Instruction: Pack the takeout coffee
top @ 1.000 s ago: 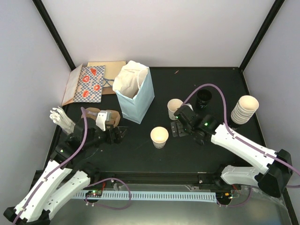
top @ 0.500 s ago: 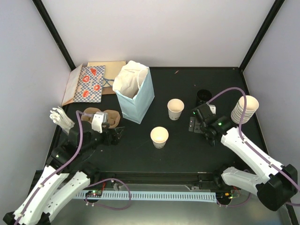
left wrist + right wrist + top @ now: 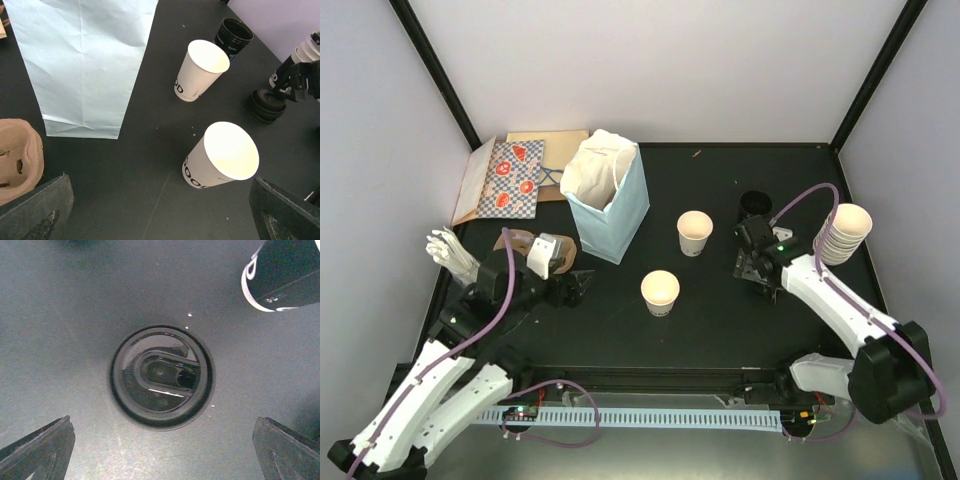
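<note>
**A:** From the top, the blue bag (image 3: 615, 205) stands open toward the far left of the desk (image 3: 720, 335), with white paper in its mouth.

**B:** And the coffee?

**A:** Two cups, neither with a lid on. The far cup (image 3: 694, 232) is just right of the bag. The near cup (image 3: 660, 292) sits mid-desk, apart from it.

**B:** Claws?

**A:** The right claw (image 3: 757, 268) is spread wide, pointing down between the far cup and the cup stack (image 3: 842, 235) at the right edge. The left claw (image 3: 576, 286) is wide too and holds nothing, beside the brown carrier (image 3: 525, 245).

**B:** Left wrist view?

**A:** The bag's creased face is on the left and the carrier is at the edge. Both cups are upright and look empty. A tall black stack (image 3: 233, 36) stands beyond the far cup. To the right there's a low lid pile (image 3: 266, 106), and the right claw is above it.

**B:** Right wrist?

**A:** Looking straight down on that lid pile. It's centred between the wide fingers (image 3: 37, 450), which are well clear of it on both sides.
</note>
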### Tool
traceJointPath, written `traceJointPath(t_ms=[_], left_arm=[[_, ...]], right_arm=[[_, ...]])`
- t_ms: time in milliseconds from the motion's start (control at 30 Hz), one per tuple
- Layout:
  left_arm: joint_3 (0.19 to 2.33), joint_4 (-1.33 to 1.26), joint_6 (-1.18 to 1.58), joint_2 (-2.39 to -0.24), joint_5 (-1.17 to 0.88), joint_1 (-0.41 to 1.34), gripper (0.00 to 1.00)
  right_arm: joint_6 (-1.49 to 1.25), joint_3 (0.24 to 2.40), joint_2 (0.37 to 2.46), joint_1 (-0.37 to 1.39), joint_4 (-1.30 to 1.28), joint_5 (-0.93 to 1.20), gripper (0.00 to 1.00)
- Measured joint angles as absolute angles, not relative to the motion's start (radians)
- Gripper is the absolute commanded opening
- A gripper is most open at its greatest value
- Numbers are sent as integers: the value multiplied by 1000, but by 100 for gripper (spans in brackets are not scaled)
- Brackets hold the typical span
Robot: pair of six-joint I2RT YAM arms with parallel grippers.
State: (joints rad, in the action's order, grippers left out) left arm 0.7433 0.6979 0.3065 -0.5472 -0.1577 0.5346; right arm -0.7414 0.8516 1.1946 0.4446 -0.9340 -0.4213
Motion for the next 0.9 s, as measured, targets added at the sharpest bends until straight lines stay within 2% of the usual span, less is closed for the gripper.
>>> traceJointPath(t_ms=[167, 400, 900], left_arm=[[742, 687, 279, -579, -170, 535, 99], [731, 680, 270, -561, -176, 535, 99], [727, 679, 269, -545, -176, 535, 99]], right_arm=[[-747, 864, 1308, 406, -937, -427, 100], [-755, 874, 1363, 380, -925, -421, 91], [-733, 937, 1500, 350, -891, -419, 89]])
